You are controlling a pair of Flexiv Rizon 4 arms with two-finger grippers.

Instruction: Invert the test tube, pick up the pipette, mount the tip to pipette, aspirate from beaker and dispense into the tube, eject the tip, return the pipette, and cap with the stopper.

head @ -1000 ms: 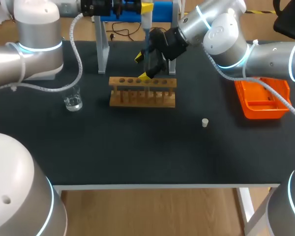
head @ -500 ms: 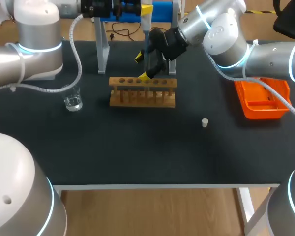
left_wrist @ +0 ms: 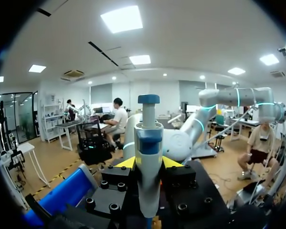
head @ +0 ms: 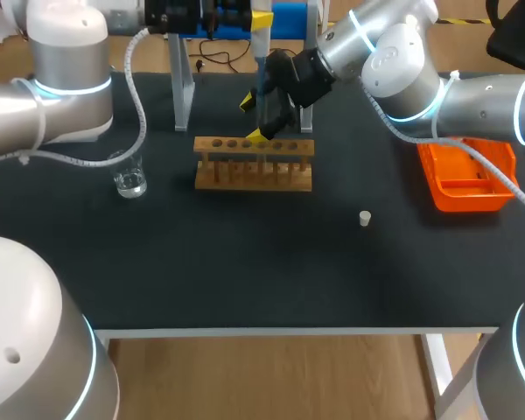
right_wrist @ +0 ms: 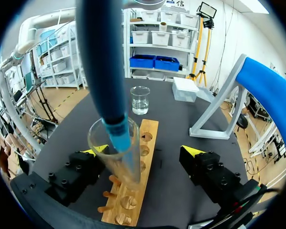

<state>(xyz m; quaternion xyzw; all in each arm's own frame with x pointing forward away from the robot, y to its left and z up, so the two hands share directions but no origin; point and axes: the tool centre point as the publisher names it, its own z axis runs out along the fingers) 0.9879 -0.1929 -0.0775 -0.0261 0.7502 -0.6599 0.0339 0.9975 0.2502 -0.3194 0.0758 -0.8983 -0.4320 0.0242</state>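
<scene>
White small stopper (head: 364, 218) lies on the black counter (head: 245, 262), nearest me. Farther back, the wooden tube rack (head: 254, 164) stands between a clear glass beaker (head: 129, 179) and an orange plastic tray (head: 455, 203). My right gripper (right_wrist: 145, 151) is spread wide around the clear glass test tube (right_wrist: 117, 152) over the rack. The blue-and-white pipette (left_wrist: 148, 143) dips its lower end into the tube's mouth; my left gripper (left_wrist: 148, 163) clamps it from both sides.

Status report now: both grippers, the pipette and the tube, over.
Left gripper shut on pipette. Right gripper open, test tube between its fingers above the rack. Pipette's lower end in the tube's mouth.
</scene>
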